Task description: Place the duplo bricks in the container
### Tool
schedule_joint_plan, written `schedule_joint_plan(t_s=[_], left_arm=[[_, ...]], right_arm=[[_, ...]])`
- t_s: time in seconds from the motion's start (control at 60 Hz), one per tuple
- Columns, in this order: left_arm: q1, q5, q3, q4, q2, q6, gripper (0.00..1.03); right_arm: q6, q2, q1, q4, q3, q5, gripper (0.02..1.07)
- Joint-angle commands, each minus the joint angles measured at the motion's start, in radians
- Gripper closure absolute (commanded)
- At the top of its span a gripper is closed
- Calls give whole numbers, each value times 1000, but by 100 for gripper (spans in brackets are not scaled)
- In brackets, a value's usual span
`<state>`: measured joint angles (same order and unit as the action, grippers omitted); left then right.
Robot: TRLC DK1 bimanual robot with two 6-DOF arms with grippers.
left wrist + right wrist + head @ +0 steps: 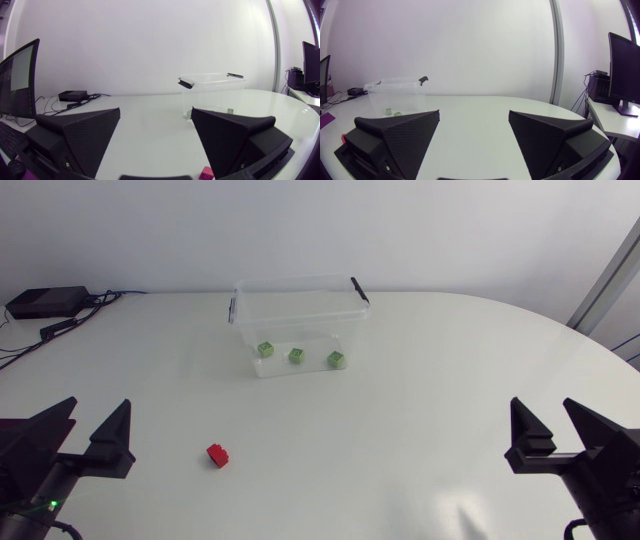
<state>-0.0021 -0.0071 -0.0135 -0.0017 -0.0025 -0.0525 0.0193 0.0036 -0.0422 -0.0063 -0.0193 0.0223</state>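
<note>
A clear plastic container (pixel 298 315) with black handles stands at the back middle of the table, with three green duplo bricks (pixel 297 355) inside it. One red duplo brick (pixel 218 455) lies on the table in front of it, to the left. My left gripper (pixel 88 436) rests open at the front left, the red brick a short way to its right; in the left wrist view the brick (pixel 205 173) shows beside the right finger. My right gripper (pixel 556 430) rests open at the front right, empty. The container (pixel 395 95) appears far off in the right wrist view.
A black box (pixel 46 301) with cables lies at the table's back left corner. The white tabletop (pixel 430 400) stretches bare between the container and my right gripper.
</note>
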Motion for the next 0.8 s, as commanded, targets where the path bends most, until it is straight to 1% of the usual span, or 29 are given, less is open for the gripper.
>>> schedule_joint_plan(t_s=[0.0,0.233,0.483,0.567,0.617,0.733,0.75,0.783], left_arm=[[5,4,12,-3,-11,-3,4],[4,2,12,-3,-11,-1,4],[-29,2,12,-4,-11,-15,4],[-24,1,12,-6,-13,-18,4],[-18,-16,7,0,-11,-26,4],[11,-44,-60,-6,-7,-29,5],[19,-45,-82,-15,6,-29,6],[24,-45,-140,-70,36,-30,6]], right_arm=[[24,-10,-1,2,19,-5,7],[24,-10,-1,2,19,-5,7],[24,-10,-1,2,19,-5,7],[24,-10,-1,2,19,-5,7],[24,-10,-1,2,19,-5,7],[24,-10,-1,2,19,-5,7],[24,-10,-1,2,19,-5,7],[24,-10,-1,2,19,-5,7]])
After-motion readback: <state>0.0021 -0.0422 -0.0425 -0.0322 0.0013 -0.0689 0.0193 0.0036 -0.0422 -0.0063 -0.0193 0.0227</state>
